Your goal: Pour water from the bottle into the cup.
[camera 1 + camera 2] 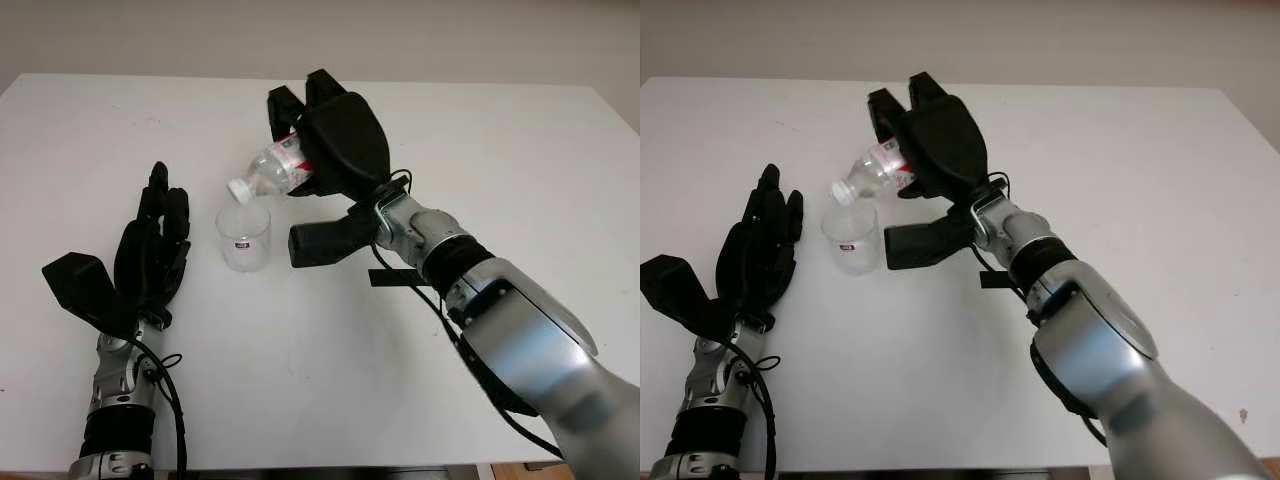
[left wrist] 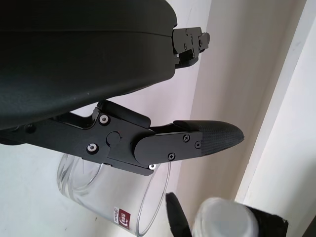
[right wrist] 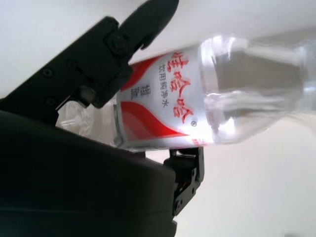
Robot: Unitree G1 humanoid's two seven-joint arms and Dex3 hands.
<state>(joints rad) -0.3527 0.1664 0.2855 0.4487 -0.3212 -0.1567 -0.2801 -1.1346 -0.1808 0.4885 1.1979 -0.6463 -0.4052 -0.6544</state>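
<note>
A clear plastic bottle (image 1: 272,170) with a red and white label and a white cap is tipped almost level, its capped mouth (image 1: 238,190) just above the rim of the cup. My right hand (image 1: 335,140) is shut on the bottle's body, above the table's middle. The label shows close up in the right wrist view, on the bottle (image 3: 207,94). The clear plastic cup (image 1: 244,236) stands upright on the table under the bottle's mouth. My left hand (image 1: 150,250) is open, left of the cup and apart from it. The cup (image 2: 113,192) also shows in the left wrist view.
The white table (image 1: 330,370) has bare room in front of the cup and to the right. Its far edge (image 1: 450,85) meets a pale wall. Black cables hang along both forearms.
</note>
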